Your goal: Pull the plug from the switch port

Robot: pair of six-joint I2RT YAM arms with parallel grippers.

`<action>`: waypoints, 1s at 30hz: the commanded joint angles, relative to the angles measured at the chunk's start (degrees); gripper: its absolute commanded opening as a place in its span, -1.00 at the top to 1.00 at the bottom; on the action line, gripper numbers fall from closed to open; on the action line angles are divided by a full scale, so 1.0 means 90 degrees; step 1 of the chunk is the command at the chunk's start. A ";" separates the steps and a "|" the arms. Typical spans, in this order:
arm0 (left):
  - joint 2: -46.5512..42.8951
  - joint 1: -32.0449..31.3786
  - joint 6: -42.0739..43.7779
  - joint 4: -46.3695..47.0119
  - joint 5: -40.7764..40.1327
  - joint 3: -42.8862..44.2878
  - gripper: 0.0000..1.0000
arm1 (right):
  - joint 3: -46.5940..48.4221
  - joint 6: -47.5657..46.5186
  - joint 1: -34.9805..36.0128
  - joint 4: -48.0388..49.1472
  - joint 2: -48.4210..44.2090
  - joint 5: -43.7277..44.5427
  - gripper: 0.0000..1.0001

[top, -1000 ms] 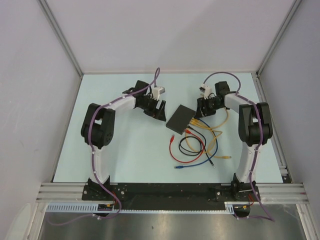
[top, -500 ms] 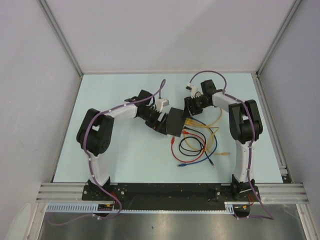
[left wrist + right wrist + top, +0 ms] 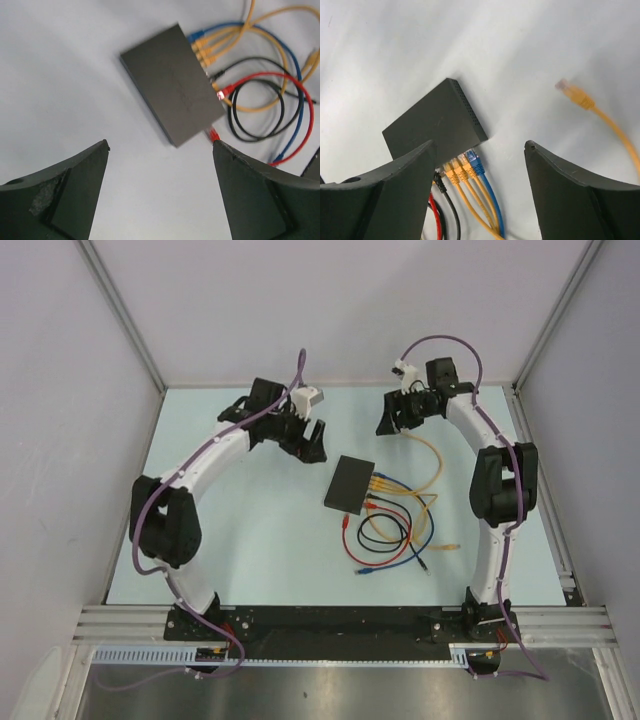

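The switch (image 3: 350, 485) lies flat and at a slant on the bench (image 3: 230, 530), roughly midway between my two arms and a little toward the right one. Its socket edge faces the right arm's side. In the right wrist view I see a blue cable (image 3: 475, 162) seated in the end port, then three yellow cables (image 3: 456, 174), a black cable (image 3: 446, 192) and a red cable (image 3: 436, 215) beside it. From there the leads spill into loose loops on the bench nearer the arm bases. In the left wrist view, a second red plug (image 3: 214, 133) lies free, just beside the switch's near corner.

One yellow plug (image 3: 575, 93) is out of the switch. It shows blurred and well apart from the box, with its lead trailing off to the right edge of that view. I cannot tell whether it rests on the bench or hangs above it.

The right hand (image 3: 390, 420) is up at the far side of the bench beyond the switch, fingers spread wide and holding nothing. The left hand (image 3: 313, 440) sits just beyond the switch and slightly to its left, also spread wide and empty, with the box showing between its fingers from above. Neither hand touches the switch.
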 commanded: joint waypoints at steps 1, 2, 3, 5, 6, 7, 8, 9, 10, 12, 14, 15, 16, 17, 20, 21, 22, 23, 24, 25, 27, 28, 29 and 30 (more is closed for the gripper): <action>0.0523 0.0022 0.0052 -0.0211 0.0083 0.1018 -0.77 | 0.0476 -0.0828 0.0155 -0.1088 0.0118 0.0119 -0.49; 0.0668 0.0022 0.0052 -0.0192 0.0114 0.1058 -0.72 | 0.0573 -0.1005 0.0165 -0.1196 0.0176 0.0245 -0.44; 0.0718 0.0032 0.0062 -0.0211 0.0153 0.1126 -0.68 | 0.0768 -0.1123 0.0117 -0.1554 0.0283 0.0160 -0.41; 0.1010 0.0061 0.0081 -0.0337 0.0561 0.1175 -0.61 | 0.1448 -0.1503 0.0058 -0.2189 0.0839 -0.0017 -0.28; 0.1128 0.0071 0.0140 -0.0406 0.0631 0.1253 -0.55 | 0.1685 -0.1534 -0.0019 -0.2338 0.1044 0.0002 -0.23; 0.1235 0.0071 0.0160 -0.0435 0.0651 0.1263 -0.52 | 0.1881 -0.1534 -0.0078 -0.2446 0.1394 -0.0046 -0.19; 0.1323 0.0071 0.0227 -0.0397 0.0825 0.1263 -0.49 | 0.2076 -0.1553 -0.0156 -0.2495 0.1504 -0.0191 -0.14; 0.1527 0.0071 0.0489 -0.0368 0.0943 0.1263 -0.36 | 0.2107 -0.1689 -0.0225 -0.2486 0.1582 -0.0425 -0.11; 0.1636 0.0061 0.0588 -0.0367 0.1012 0.1321 -0.30 | 0.2156 -0.1719 -0.0283 -0.2486 0.1757 -0.0359 -0.07; 0.2015 0.0061 0.0551 -0.0387 0.1090 0.1682 -0.23 | 0.2293 -0.1874 -0.0333 -0.2534 0.1895 -0.0319 -0.03; 0.2300 0.0051 0.0638 -0.0620 0.1178 0.2091 -0.22 | 0.2293 -0.2031 -0.0401 -0.2670 0.2012 -0.0679 0.03; 0.2388 0.0051 0.0706 -0.0660 0.1304 0.2141 -0.22 | 0.2283 -0.2255 -0.0401 -0.2739 0.2061 -0.0797 0.04; 0.2543 0.0051 0.0726 -0.0651 0.1392 0.2161 -0.24 | 0.2274 -0.2353 -0.0401 -0.2807 0.2110 -0.0905 0.04; 0.2622 0.0051 0.0658 -0.0631 0.1451 0.2152 -0.25 | 0.2264 -0.2393 -0.0401 -0.2905 0.2207 -0.1041 0.04; 0.2906 0.0061 0.0405 -0.0582 0.1890 0.2132 -0.28 | 0.2244 -0.2237 -0.0372 -0.2945 0.2286 -0.1343 0.02; 0.2935 0.0061 0.0346 -0.0505 0.2027 0.2084 -0.27 | 0.2109 -0.2247 -0.0352 -0.2945 0.2257 -0.1413 0.02; 0.3013 0.0061 0.0287 -0.0475 0.2047 0.2054 -0.26 | 0.2059 -0.2411 -0.0333 -0.2964 0.2247 -0.1481 0.00; 0.3052 0.0061 0.0209 -0.0465 0.2038 0.2035 -0.22 | 0.2049 -0.2510 -0.0275 -0.3129 0.2257 -0.1559 0.00; 0.3101 0.0071 0.0180 -0.0455 0.1951 0.2035 -0.19 | 0.2068 -0.2598 -0.0235 -0.3217 0.2334 -0.1550 -0.01; 0.3150 0.0071 0.0141 -0.0436 0.1873 0.2044 -0.17 | 0.2088 -0.2599 -0.0196 -0.3267 0.2364 -0.1521 -0.02; 0.3258 0.0071 0.0014 -0.0416 0.1687 0.2044 -0.16 | 0.2088 -0.2550 -0.0128 -0.3267 0.2461 -0.1530 -0.02; 0.3297 0.0071 -0.0025 -0.0397 0.1570 0.2044 -0.16 | 0.2078 -0.2521 -0.0118 -0.3248 0.2491 -0.1540 -0.02; 0.3394 0.0071 -0.0055 -0.0426 0.1530 0.2102 -0.17 | 0.2069 -0.2453 -0.0089 -0.3189 0.2511 -0.1521 -0.02; 0.3443 0.0071 -0.0055 -0.0455 0.1482 0.2151 -0.17 | 0.2078 -0.2462 -0.0050 -0.3189 0.2530 -0.1502 -0.02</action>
